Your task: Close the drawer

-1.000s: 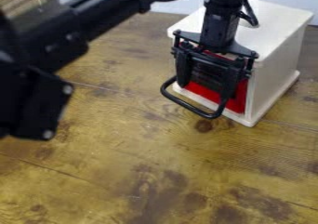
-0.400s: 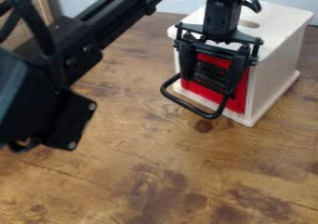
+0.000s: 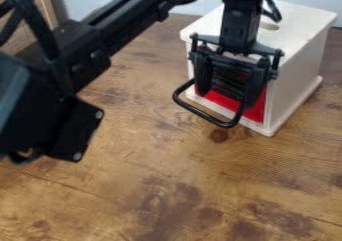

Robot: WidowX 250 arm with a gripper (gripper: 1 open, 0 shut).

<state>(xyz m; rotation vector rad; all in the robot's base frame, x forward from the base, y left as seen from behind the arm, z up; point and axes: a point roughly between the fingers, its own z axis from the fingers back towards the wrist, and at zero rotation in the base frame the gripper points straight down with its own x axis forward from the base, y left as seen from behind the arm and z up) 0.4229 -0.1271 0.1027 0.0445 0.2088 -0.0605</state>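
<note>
Upper right of the frame: cream wooden box [image 3: 301,45], smooth and square, on a scuffed brown wood table [image 3: 160,175]. The black gripper [image 3: 230,77] sits right in front of the red drawer [image 3: 251,110], hiding most of it; fingers look spread apart. The rounded black loop handle [image 3: 203,108] pokes out below. The big black arm [image 3: 94,45] fills the left.

The bench [image 3: 147,185] is worn, stained wood with a visible grain and a dull sheen. The box [image 3: 301,45] looks like smooth, matt, cream-painted wood. The drawer [image 3: 227,105] front is flat red, its handle [image 3: 201,110] a black loop. The arm [image 3: 107,45] looks like matt black plastic or metal.
</note>
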